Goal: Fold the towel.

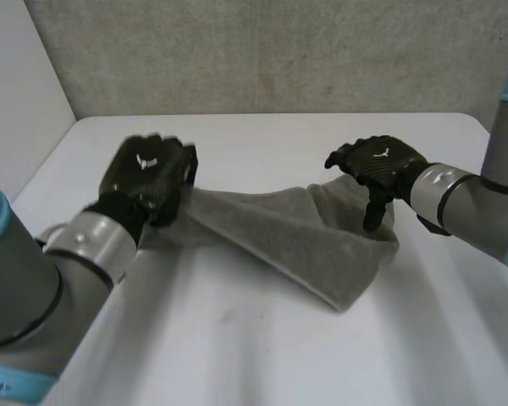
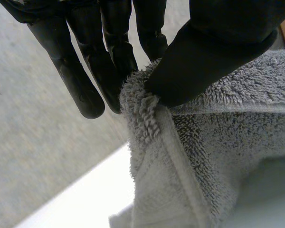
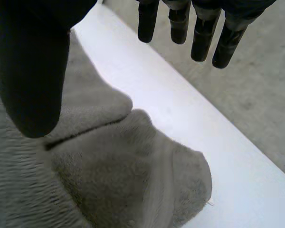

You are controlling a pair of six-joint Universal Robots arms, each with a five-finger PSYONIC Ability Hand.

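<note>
A: Left hand (image 1: 148,173) first. What has it got?

B: A pinch on the towel (image 1: 296,241). Its wrist view shows the thumb pressing the hem, at what looks like a corner, against the fingers (image 2: 109,66), with the pile bunched at the grip. That end is raised off the worktop (image 1: 237,347), and the cloth slopes down from it toward the other arm.

A: And the right hand (image 1: 377,165)?

B: Spread and holding nothing. Its fingers are straight and clear of the cloth. The thumb points down over the end of the towel nearest it, which lies crumpled in a soft heap. Whether the thumb touches the cloth I cannot tell.

A: One end held, one loose. What makes the fold come out well?

B: I'd judge the right hand needs a corner of its own before anything is carried over. It should find the hem in that heap, not a lump of the middle, and pinch it as the left does.

A: Then?

B: Draw the hands apart until the edge between them runs straight, and lift level so the cloth hangs flat. Then lay the held edge on the opposite one, corners matched.

A: The risk?

B: The left pinch looks shallow, right at the edge. A hard pull may slip it out, so use gentle tension only.
</note>
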